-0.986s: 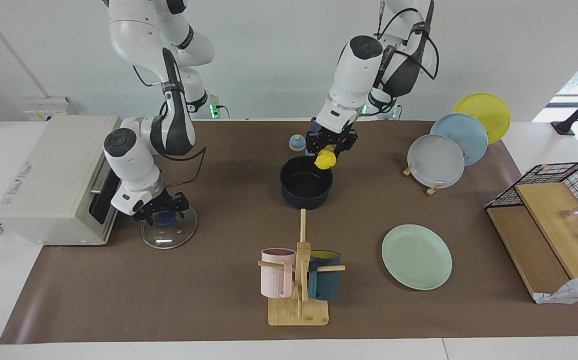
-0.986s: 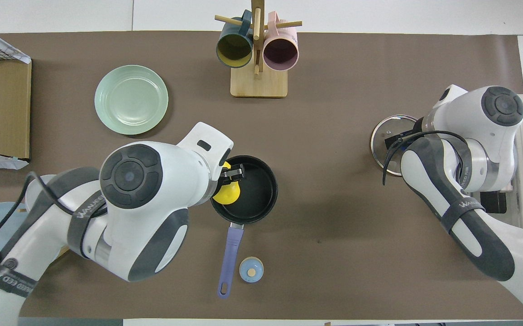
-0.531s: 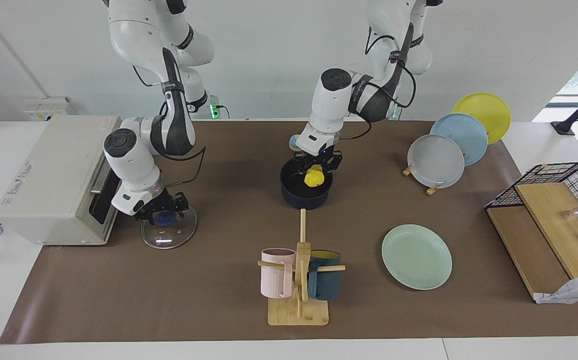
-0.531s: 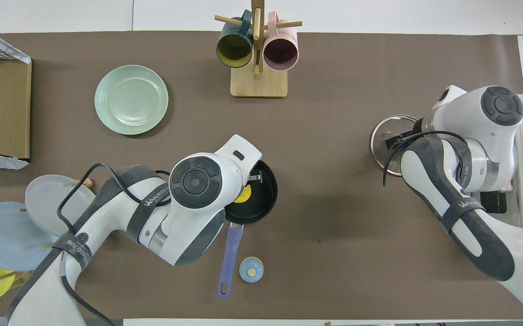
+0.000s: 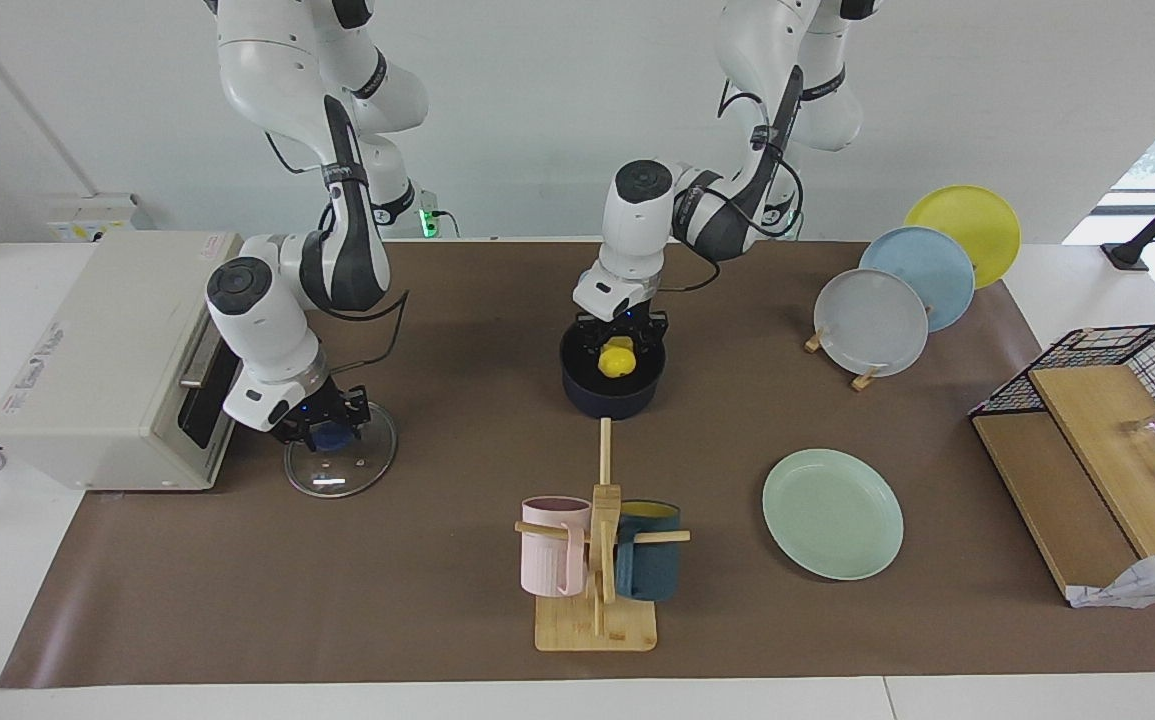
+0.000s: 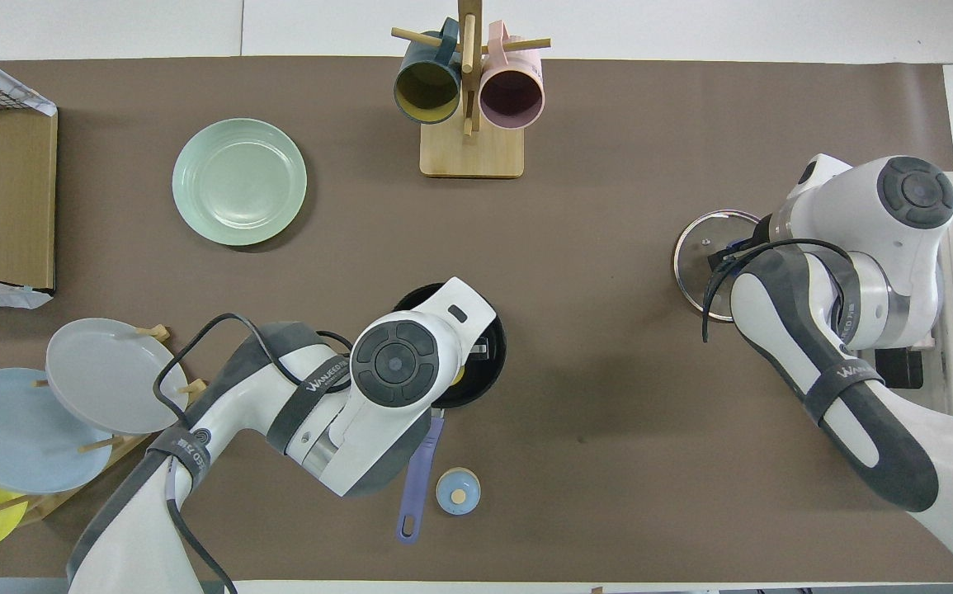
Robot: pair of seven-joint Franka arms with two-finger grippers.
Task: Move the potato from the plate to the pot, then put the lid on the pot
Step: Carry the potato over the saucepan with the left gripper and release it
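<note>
potato (image 5: 617,359): yellow, down inside the pot mouth, gripped between the left gripper's fingers; not yet let go.
left gripper (image 5: 620,352): comes straight down into the pot, jaws about two-thirds open, clamped on the potato. Overhead, the wrist covers most of the pot and only a sliver of yellow shows.
pot (image 5: 579,388): navy, mid-table; its blue handle (image 6: 418,478) points back toward the robots.
key relation: potato hangs directly under the jaws, inside the rim, low toward the black floor. I cannot tell if it touches the bottom. Long axis not readable, it looks roundish from here. Judgement: next move is just open and lift clear.
right gripper (image 5: 322,424): at the blue knob of the lid (image 5: 364,465); fingers sit either side of the knob, but I cannot tell whether they are closed on it.
lid position: flat on the mat at the right arm's end of the table, in front of the toaster oven (image 5: 102,350), farther from the robots than the pot and well apart from it. Right arm is clearly the nearer one for the lid.
plate (image 5: 832,512): mint green, nothing on it, toward the left arm's end, farther out than the pot.
mug rack (image 5: 597,560): farthest out, roughly in line with the pot.
change vs 1.0 s ago: potato was above the pot's rim on the left arm's side; it has since come over centre and dropped inside. Right gripper has barely shifted on the lid.
risk: the left arm must clear the pot before the lid comes across.
</note>
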